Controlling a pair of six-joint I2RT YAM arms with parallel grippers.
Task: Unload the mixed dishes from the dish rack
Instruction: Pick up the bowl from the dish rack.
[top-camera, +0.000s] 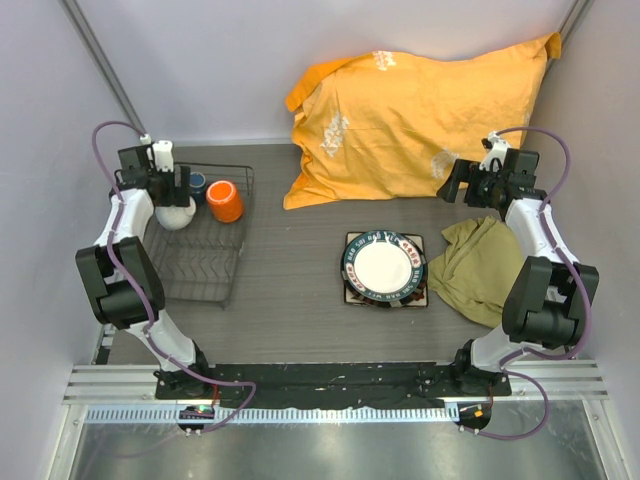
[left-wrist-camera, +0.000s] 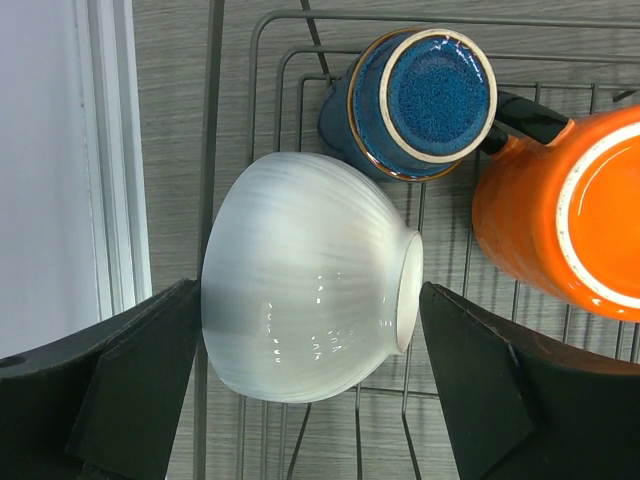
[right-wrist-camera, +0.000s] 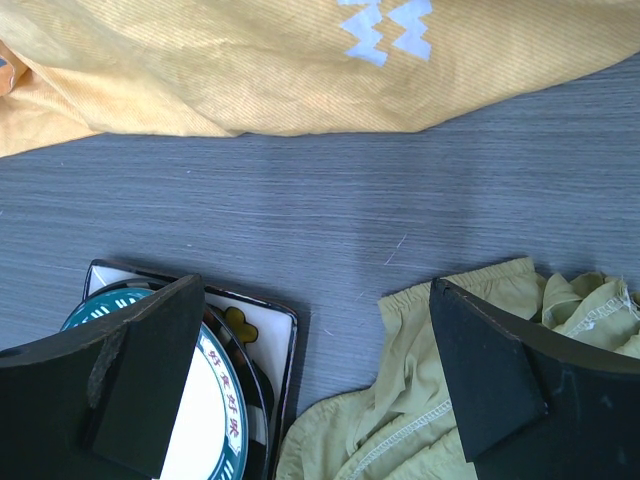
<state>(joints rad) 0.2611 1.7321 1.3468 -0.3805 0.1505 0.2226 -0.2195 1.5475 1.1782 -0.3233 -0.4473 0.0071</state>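
The dish rack (top-camera: 205, 270) (left-wrist-camera: 255, 60) stands at the left of the table. In it a white bowl (top-camera: 176, 214) (left-wrist-camera: 300, 290) lies on its side, with a small dark blue cup (top-camera: 197, 182) (left-wrist-camera: 425, 100) and an orange mug (top-camera: 225, 202) (left-wrist-camera: 560, 220) beside it. My left gripper (top-camera: 167, 192) (left-wrist-camera: 310, 390) is open and straddles the bowl, one finger close to its rim and the other close to its foot. At mid-table a round dark-rimmed plate (top-camera: 384, 266) (right-wrist-camera: 215, 420) lies on the square flowered plate (top-camera: 350, 243) (right-wrist-camera: 262, 330). My right gripper (top-camera: 468, 185) (right-wrist-camera: 315, 390) hangs open and empty above the table.
A large orange pillow (top-camera: 410, 115) (right-wrist-camera: 300, 70) lies at the back of the table. A crumpled green cloth (top-camera: 475, 268) (right-wrist-camera: 400, 430) sits right of the plates, under the right arm. A metal frame post (left-wrist-camera: 110, 150) runs along the rack's left side.
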